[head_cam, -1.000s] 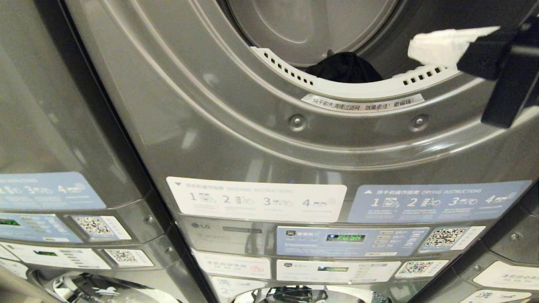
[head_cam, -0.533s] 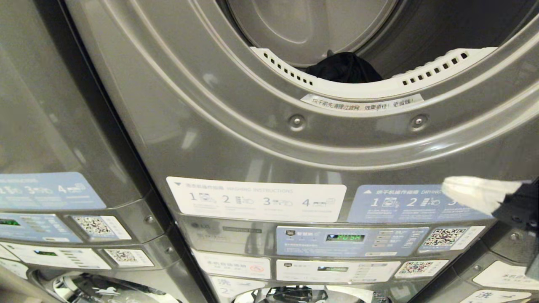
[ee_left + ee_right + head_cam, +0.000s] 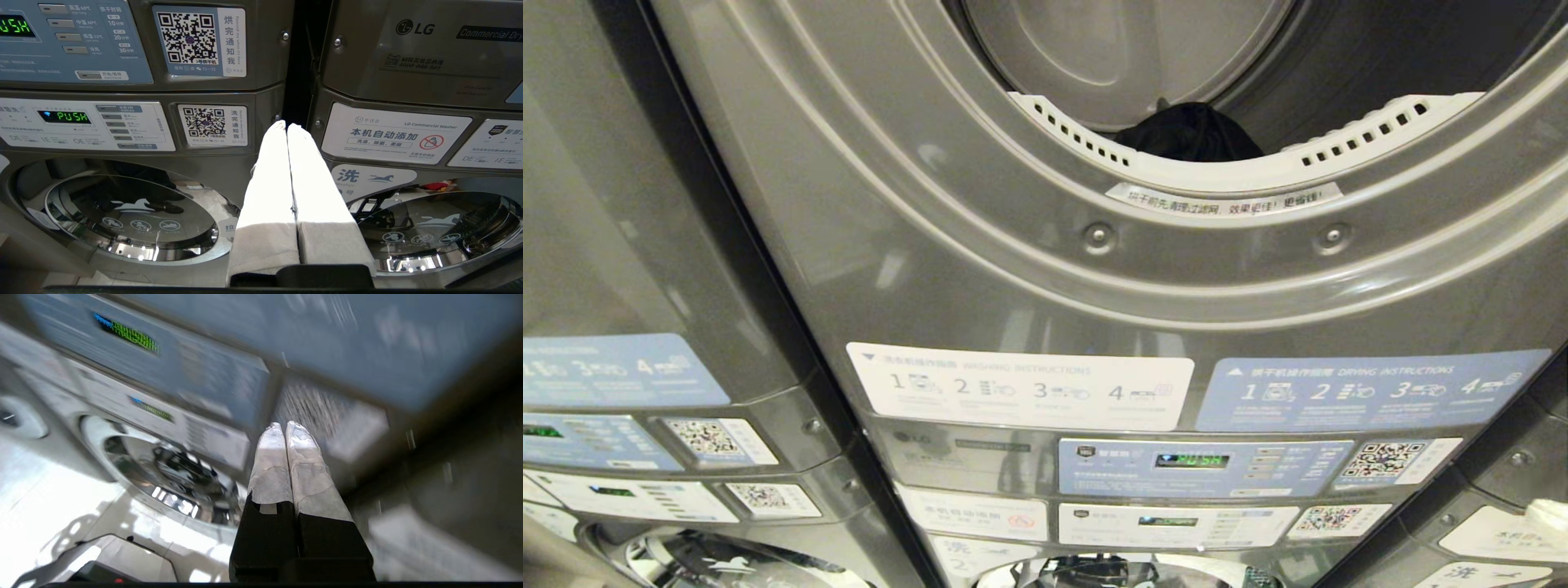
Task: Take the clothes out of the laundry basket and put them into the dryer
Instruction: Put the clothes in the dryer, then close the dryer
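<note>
Dryer (image 3: 1094, 269) fills my head view, its round opening at the top with the door out of the way. 1 dark garment (image 3: 1191, 131) lies low in the drum (image 3: 1127, 49), just behind the white perforated lint guard (image 3: 1217, 173) along the lower lip of the opening. Below the opening I read a white washing instructions sticker (image 3: 1021, 386) and a blue drying instructions sticker (image 3: 1372, 390), then a control panel (image 3: 1205, 467) with a green lit display (image 3: 1191, 461). Right gripper (image 3: 285, 425) appears in its own wrist view, its 2 white-wrapped fingers (image 3: 271, 465) pressed together with nothing between them, pointing toward the panels of the machine front, above a glass washer door (image 3: 171, 477); that view is smeared by motion. In my head view only a white sliver (image 3: 1553, 516) at the lower right edge shows, probably that fingertip. Left gripper (image 3: 286, 124) sits low in front of the gap between 2 stacked machines, fingers (image 3: 269, 183) closed flat against each other and empty, level with the QR sticker (image 3: 212, 124). Laundry basket: I cannot find it in any view.
</note>
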`<state>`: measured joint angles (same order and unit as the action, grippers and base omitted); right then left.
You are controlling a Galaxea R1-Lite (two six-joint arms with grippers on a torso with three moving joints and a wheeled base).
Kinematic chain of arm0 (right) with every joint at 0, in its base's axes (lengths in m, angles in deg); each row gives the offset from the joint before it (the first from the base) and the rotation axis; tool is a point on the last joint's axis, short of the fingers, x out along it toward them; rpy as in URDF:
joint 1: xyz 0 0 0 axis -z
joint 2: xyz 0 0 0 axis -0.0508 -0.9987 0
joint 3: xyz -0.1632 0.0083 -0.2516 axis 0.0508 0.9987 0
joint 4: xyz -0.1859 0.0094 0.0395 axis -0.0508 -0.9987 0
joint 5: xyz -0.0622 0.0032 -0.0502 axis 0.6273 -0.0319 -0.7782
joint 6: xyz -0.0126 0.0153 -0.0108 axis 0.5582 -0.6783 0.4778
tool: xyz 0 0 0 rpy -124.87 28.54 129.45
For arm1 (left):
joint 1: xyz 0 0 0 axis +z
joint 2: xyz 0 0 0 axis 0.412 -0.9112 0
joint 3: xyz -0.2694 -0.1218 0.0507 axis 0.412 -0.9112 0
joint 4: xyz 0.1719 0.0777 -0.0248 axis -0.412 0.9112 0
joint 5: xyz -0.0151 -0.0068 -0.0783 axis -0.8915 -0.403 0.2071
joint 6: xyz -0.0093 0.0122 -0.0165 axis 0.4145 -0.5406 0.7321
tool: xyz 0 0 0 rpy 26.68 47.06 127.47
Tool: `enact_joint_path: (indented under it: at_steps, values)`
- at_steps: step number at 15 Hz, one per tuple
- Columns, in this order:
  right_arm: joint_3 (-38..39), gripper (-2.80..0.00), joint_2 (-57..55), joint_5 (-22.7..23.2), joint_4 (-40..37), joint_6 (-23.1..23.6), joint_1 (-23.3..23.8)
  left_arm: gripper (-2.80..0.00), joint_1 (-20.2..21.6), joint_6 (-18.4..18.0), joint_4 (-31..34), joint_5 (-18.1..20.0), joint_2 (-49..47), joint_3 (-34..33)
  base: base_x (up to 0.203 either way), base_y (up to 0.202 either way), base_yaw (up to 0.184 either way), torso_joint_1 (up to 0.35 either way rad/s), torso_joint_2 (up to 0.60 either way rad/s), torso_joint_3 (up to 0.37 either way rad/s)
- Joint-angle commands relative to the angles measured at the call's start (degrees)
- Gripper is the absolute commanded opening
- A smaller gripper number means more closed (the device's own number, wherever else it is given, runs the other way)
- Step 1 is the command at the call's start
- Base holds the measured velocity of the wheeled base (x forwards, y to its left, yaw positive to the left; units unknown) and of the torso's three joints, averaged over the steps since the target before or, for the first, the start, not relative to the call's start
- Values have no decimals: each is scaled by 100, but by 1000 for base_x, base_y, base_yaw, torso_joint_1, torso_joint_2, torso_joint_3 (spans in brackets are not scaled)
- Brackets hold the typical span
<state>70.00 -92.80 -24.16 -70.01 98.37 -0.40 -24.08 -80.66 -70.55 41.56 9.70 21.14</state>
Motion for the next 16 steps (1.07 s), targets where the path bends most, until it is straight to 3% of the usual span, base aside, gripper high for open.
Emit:
enact_joint_path:
  at_steps: [1, 5, 7, 9, 11, 14, 16]
  values:
    - [570, -280, 880, 71, 5, -60, 622, -280, 2, 0, -1, 0, 11, -9, 0, 0, 0, 0, 0, 0]
    - [1639, -280, 1995, -11, 139, -245, 1019, -280, 2, 0, -1, 0, 11, -9, 0, 0, 0, 0, 0, 0]
    - [1683, -280, 1977, -502, 69, -671, 1044, -280, 2, 0, -1, 0, 11, -9, 0, 0, 0, 0, 0, 0]
    - [1495, -280, 1962, -765, -700, -874, 877, -280, 2, 0, -1, 0, 11, -9, 0, 0, 0, 0, 0, 0]
    - [1448, -280, 1960, -986, -762, -888, 480, -280, 2, 0, -1, 0, 11, -9, 0, 0, 0, 0, 0, 0]
    - [1844, -280, 1963, -1354, -126, -556, 453, -280, 2, 0, -1, 0, 11, -9, 0, 0, 0, 0, 0, 0]
    - [1869, -280, 1966, -1370, -181, -515, 296, -280, 2, 0, -1, 0, 11, -9, 0, 0, 0, 0, 0, 0]
